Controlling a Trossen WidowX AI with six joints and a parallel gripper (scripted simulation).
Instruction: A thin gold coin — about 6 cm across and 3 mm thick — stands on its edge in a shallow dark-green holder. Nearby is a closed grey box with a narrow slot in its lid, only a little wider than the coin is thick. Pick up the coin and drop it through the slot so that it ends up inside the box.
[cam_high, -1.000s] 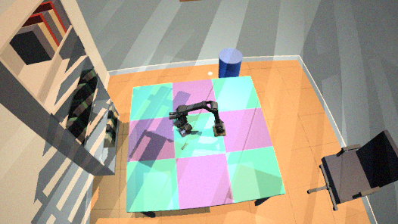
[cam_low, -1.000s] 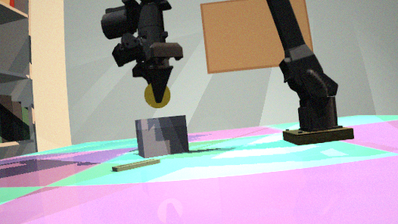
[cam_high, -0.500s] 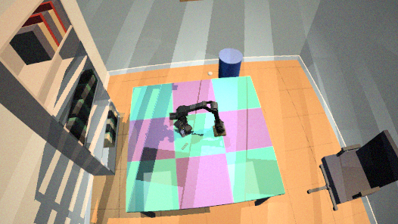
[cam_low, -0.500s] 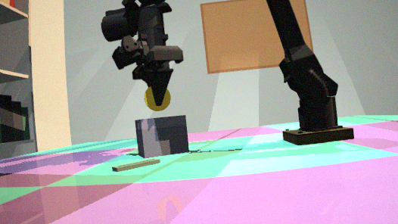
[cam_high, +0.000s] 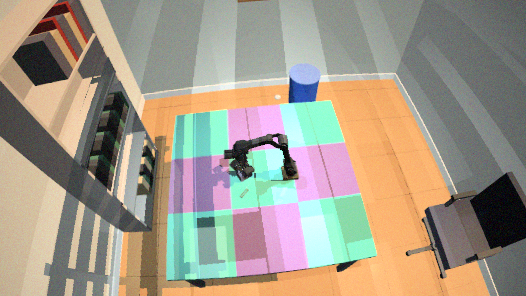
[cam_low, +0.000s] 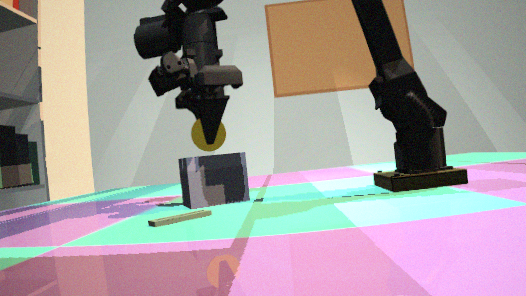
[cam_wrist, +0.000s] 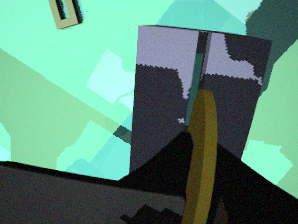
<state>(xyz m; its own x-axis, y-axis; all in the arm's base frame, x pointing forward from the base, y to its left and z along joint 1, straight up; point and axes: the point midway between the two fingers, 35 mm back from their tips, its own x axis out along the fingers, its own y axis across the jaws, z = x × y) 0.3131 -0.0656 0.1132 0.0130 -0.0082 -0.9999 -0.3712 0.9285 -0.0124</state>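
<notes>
My gripper is shut on the gold coin and holds it on edge just above the grey box. In the wrist view the coin hangs edge-on over the narrow slot in the lid, roughly in line with it. The coin's lower rim sits a little above the box top in the exterior view. The shallow holder lies empty on the table, in front of the box.
The arm's base stands on the table to the right of the box. The table bears pink and green patches. A blue cylinder, a shelf and a chair stand on the floor around it.
</notes>
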